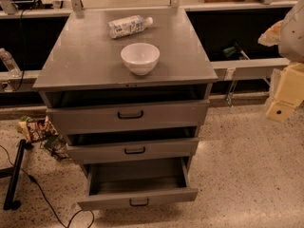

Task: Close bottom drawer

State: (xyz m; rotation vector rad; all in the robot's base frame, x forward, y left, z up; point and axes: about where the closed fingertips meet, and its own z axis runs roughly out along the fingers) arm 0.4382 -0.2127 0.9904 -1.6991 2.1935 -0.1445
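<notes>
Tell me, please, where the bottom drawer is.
The bottom drawer sits pulled out, low centre, under the middle drawer; the gripper hangs at the right edge.

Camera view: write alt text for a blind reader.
A cabinet's bottom drawer stands pulled far out; the middle drawer and top drawer are ajar. A bowl and bottle sit on top. The gripper hangs at the right edge.

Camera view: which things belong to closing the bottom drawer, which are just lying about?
Job: bottom drawer, pulled out; gripper at right edge, apart from cabinet.
Lying about: white bowl, plastic bottle on cabinet top; snack bags on floor.
</notes>
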